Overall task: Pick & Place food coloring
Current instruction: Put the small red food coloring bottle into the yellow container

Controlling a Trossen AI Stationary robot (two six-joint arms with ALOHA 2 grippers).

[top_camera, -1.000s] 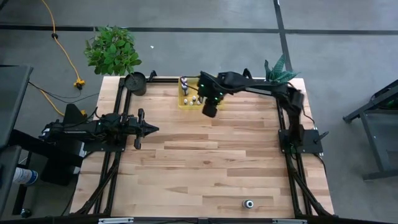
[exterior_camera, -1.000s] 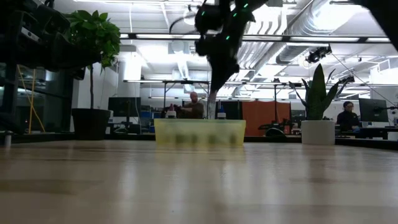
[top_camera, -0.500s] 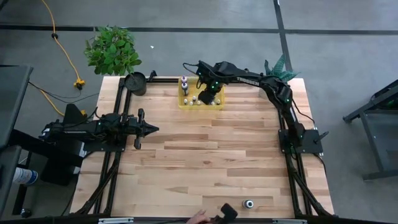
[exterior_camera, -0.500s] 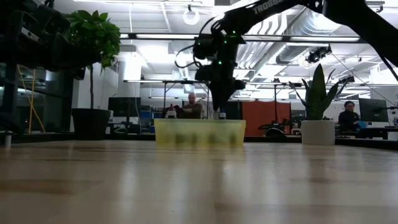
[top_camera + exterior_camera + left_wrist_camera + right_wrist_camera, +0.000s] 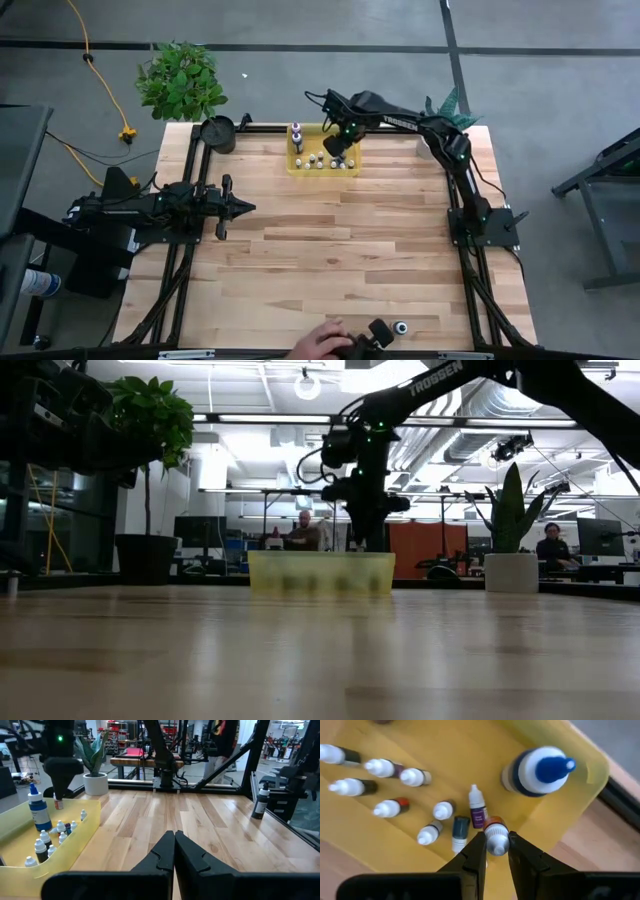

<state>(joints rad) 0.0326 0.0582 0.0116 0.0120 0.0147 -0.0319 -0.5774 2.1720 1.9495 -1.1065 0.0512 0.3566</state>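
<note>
The food coloring bottles (image 5: 395, 785) stand and lie in the yellow see-through bin (image 5: 445, 760) at the table's far edge (image 5: 322, 172). A taller bottle with a blue cap (image 5: 540, 770) stands in one corner of the bin. My right gripper (image 5: 496, 840) hangs over the bin (image 5: 320, 573), pointing down (image 5: 340, 152), shut on one small bottle with an orange body. My left gripper (image 5: 174, 837) waits shut and empty at the table's left side (image 5: 245, 207). My right gripper pinches the small bottle between its two fingers at the whitish cap (image 5: 496, 842), one finger on each side. The fingers come from above, pointing down. The bottle is upright, its orange body (image 5: 495, 824) below the cap, over the bin's floor among the other bottles.
A person's hand (image 5: 328, 345) with a dark object (image 5: 378, 333) reaches in at the table's near edge, beside a small pale round thing (image 5: 400, 327). A dark pot (image 5: 217, 131) stands at the far left corner and a white plant pot (image 5: 511, 572) at the far right.
My right gripper has moved from just past the bin's near wall toward the far edge, and has come down over the bin. A person's hand with a dark object has come in at the table's near edge.
</note>
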